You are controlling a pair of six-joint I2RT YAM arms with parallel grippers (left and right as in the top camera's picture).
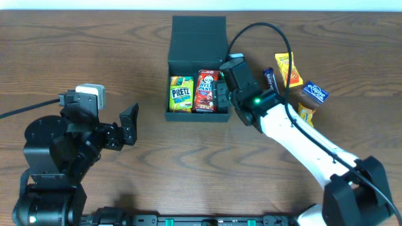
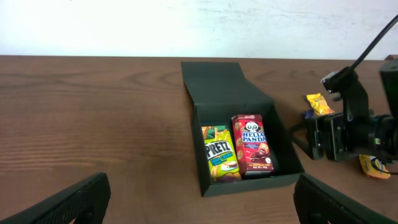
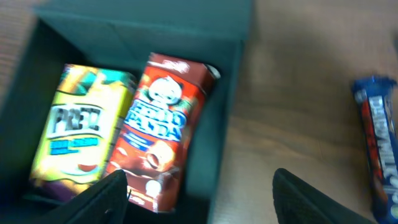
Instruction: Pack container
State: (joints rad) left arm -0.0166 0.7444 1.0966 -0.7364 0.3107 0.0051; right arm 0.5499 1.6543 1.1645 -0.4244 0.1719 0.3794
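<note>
While your right gripper [image 1: 221,95] hovers over the right end of the black box [image 1: 198,34], its jaws stand apart and empty. You have the box lying open at the far middle of the table [image 1: 94,50], a yellow snack pack [image 1: 181,93] beside a red snack pack [image 1: 205,91] inside. Your left gripper [image 1: 130,124] hangs spread wide, holding nothing.

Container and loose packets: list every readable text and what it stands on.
"PRETZ": yellow-green box in the container.
"HELLO PANDA": red box beside it.
Yellow packet and blue packet on the table: print too small to read.
</note>
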